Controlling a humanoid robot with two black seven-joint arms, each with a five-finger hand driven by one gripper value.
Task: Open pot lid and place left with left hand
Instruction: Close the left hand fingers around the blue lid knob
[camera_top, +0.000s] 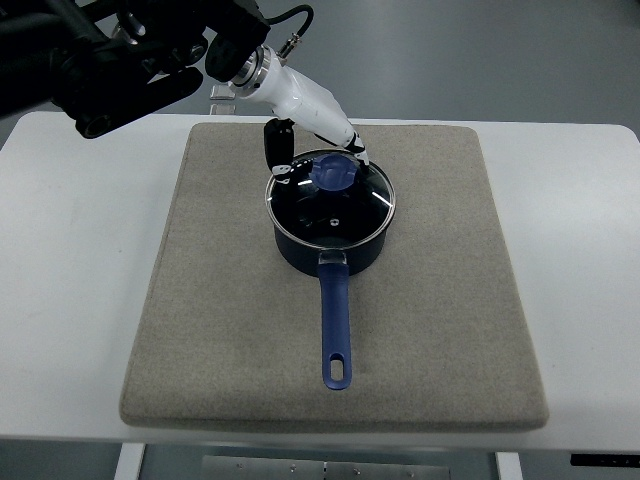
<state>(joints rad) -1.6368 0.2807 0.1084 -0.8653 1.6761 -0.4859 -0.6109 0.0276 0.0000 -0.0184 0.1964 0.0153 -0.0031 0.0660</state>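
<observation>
Top view: glass lid (331, 193) covers blue pot (330, 245), left hand (312, 128) above it.

A: How many views are recorded?
B: One view is recorded, taken from above, on the side of the table (60, 300) opposite the robot's arm.
A: How is it aimed?
B: It is tilted steeply downward and forward; the grey mat (250, 350) is framed nearly whole, with the near table edge in view at the bottom and the floor seen beyond the far edge.
A: How near is it set?
B: At middling height; the pot (331, 246) is centred. No overlap is listed, since no second view is supplied.
</observation>
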